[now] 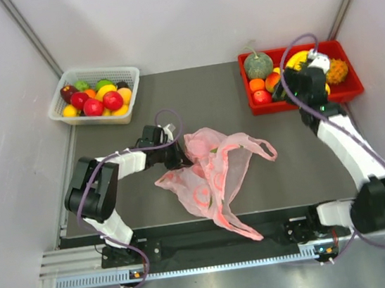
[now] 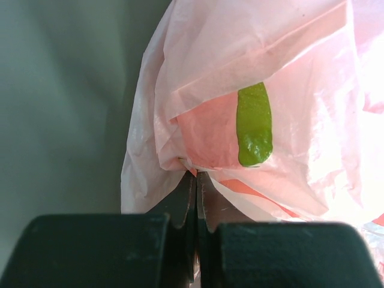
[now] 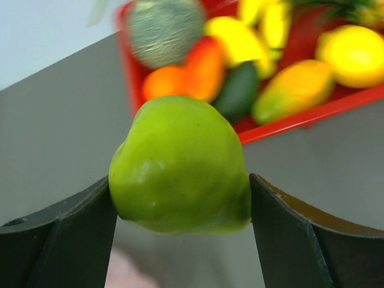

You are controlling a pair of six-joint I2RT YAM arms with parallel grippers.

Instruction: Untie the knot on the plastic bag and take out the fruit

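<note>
The pink plastic bag (image 1: 214, 173) lies crumpled mid-table with a handle loop (image 1: 260, 148) spread to the right; the knot is out of view. My left gripper (image 1: 174, 153) is shut on a fold of the bag's left edge, its jaws pressed together on the film (image 2: 197, 174). A green printed mark shows on the bag. My right gripper (image 1: 286, 89) hovers at the front left of the red tray, shut on a green pear (image 3: 180, 165) that fills the space between its fingers (image 3: 288, 228).
The red tray (image 1: 345, 90) at the back right holds a grey-green melon (image 1: 258, 65), a spiky pineapple (image 1: 337, 70) and other fruit. A white basket (image 1: 58, 112) of mixed fruit stands at the back left. Walls close in both sides.
</note>
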